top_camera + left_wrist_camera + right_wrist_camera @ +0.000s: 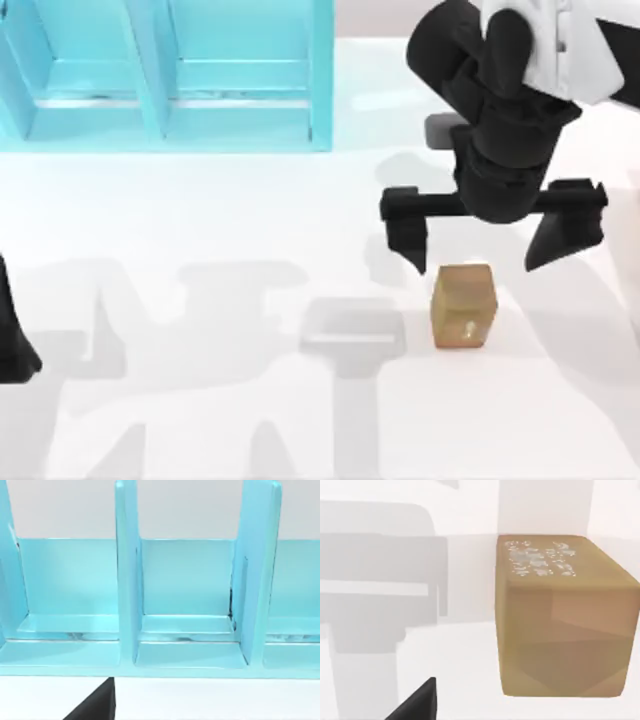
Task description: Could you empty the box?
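A translucent amber block (464, 306) rests on the white tabletop (200, 420) at lower right of centre in the top view, outside the box. Just above it hangs the right claw (478, 247), fingers spread wide and holding nothing. The left claw (12, 345) sits at the left edge; its opening cannot be told. The turquoise compartmented box (165, 75) fills the upper left.

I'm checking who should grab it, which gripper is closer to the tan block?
Right. The right gripper hangs open just above the tan block; the left gripper sits parked at the table's far left edge.
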